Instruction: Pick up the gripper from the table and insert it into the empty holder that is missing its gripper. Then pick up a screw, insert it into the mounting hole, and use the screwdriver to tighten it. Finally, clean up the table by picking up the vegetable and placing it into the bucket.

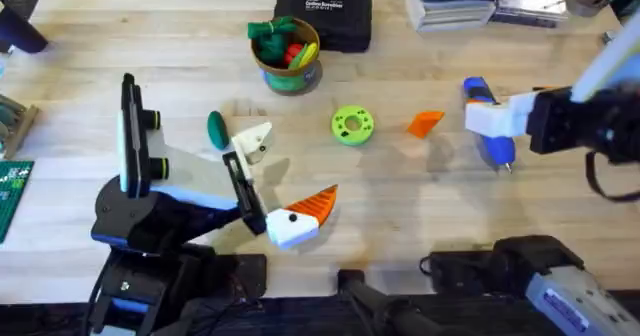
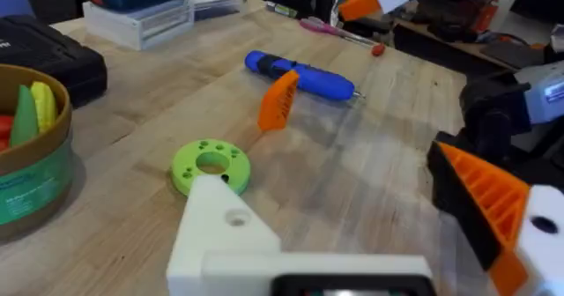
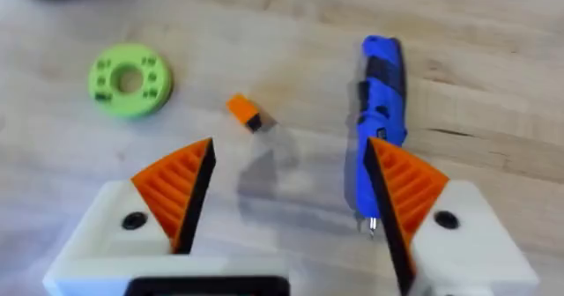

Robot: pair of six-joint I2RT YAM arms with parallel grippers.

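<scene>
Right tool [image 3: 286, 186] hangs wide apart over the tabletop [image 1: 400, 196], right of frame centre overhead. That loose orange wedge lies mid-frame just left of the screwdriver [image 1: 487, 126]. I'd centre over the wedge, clear of the blue barrel. Open room left of it. Left tool [image 1: 275, 181] apart.

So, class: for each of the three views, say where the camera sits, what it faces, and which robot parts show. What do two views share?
Overhead: above the table, looking down and forward; both arms show, right gripper over the screwdriver.
Left wrist: on the left arm, facing the green disc; left gripper with one bare holder.
Right wrist: looks down between open orange pads.
Shared: the loose orange wedge.
</scene>
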